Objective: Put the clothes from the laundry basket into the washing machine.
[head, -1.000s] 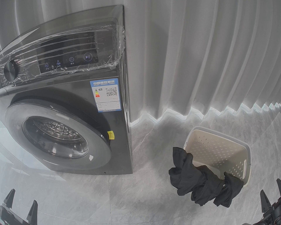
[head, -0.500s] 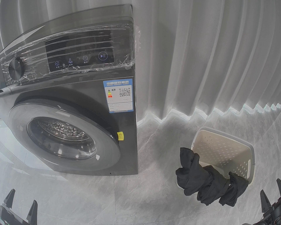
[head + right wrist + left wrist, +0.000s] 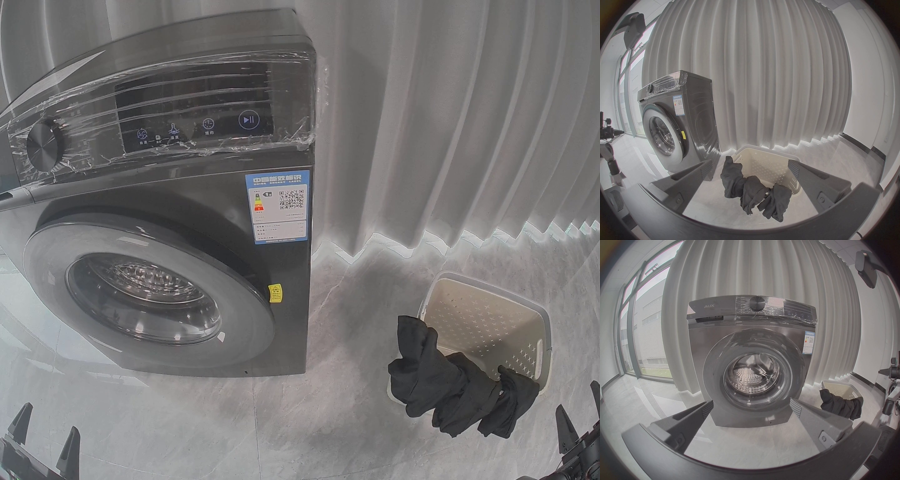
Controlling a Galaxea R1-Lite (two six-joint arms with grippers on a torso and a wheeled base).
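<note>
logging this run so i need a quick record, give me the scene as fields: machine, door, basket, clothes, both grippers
washing machine: grey front-loader, standing on the floor
door: round, glass, shut
laundry basket: cream, on the floor right of the machine, apart from it
black clothes: draped over the basket's near rim, partly hanging outside
left gripper: fingers open, empty, facing the door
right gripper: fingers open, empty, facing the basket
white curtain: behind machine and basket
</note>
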